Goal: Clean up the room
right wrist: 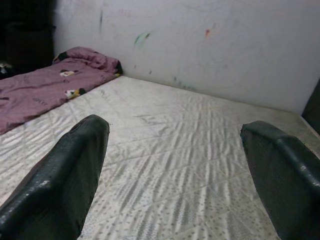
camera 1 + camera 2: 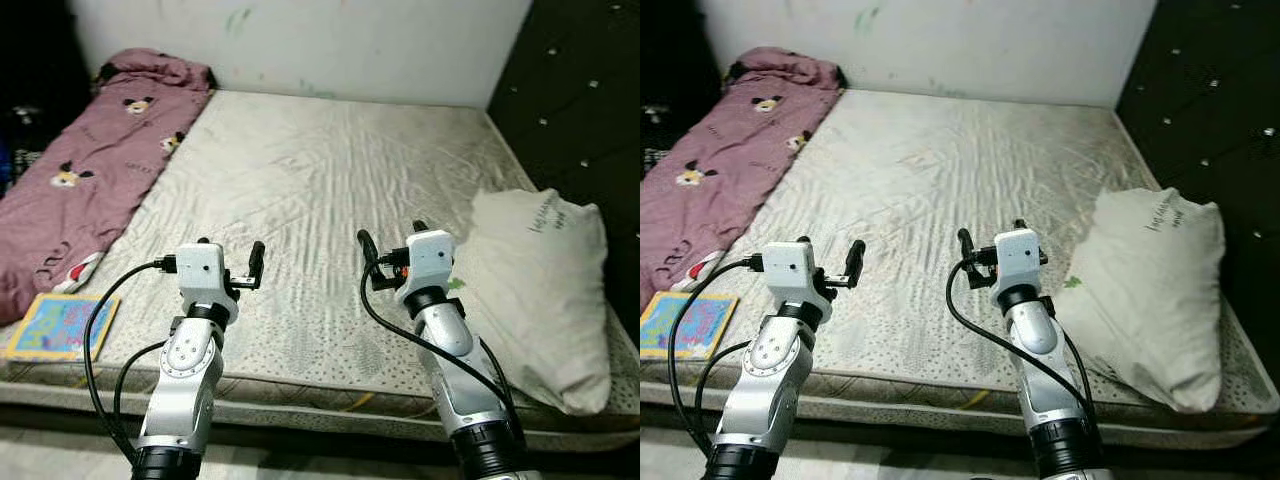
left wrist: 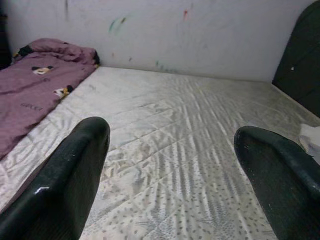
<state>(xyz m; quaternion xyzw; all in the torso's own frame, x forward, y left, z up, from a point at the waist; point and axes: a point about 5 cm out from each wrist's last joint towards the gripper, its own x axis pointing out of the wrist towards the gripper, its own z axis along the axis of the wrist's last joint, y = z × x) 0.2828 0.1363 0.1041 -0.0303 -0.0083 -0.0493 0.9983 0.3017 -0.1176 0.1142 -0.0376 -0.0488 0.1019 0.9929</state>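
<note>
Mattress [image 2: 330, 200] bare, wide, fills space ahead; both arms raised over its near edge, nothing held

Purple blanket [image 2: 90, 170] bunched along robot's left side of mattress, heaped at far corner by wall [image 2: 350, 45]; likely first job: grip loose edge, not thick heap, pull flat

White pillow [image 2: 545, 290] on right side near dark headboard [image 2: 575, 100], close beside right arm; reachable first

Colourful book [image 2: 58, 325] at near left corner, touching blanket end

Left gripper [image 2: 232, 262] fingers spread; right gripper [image 2: 390, 250] fingers spread

Path between unobstructed

Mauve cartoon-print blanket [image 2: 90, 150], speckled cream mattress [image 2: 320, 200]
</note>
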